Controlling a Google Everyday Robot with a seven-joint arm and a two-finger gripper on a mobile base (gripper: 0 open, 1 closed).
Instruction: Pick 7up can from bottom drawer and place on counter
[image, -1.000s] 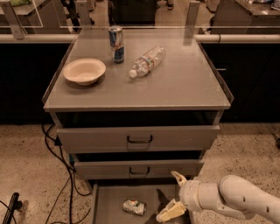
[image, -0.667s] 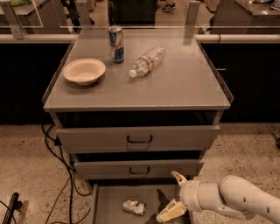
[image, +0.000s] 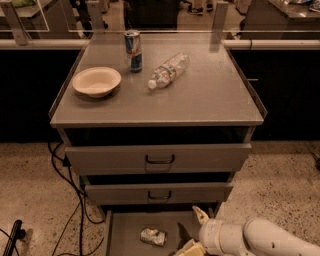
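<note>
Dented silvery 7up can (image: 153, 236) lay on its side in the bottom drawer (image: 125, 227), probably light and crushable, so I'd pinch across its middle. The gripper (image: 195, 231) sat beside it, 2 fingers spread, empty.

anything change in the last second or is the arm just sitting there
Barely. The gripper, fingers open, has sunk a little lower and slightly left over the bottom drawer, beside the 7up can but not touching it. Nothing was grasped or released. The can lies where it was, and the bowl, slim can and bottle on the counter have not moved.
</note>
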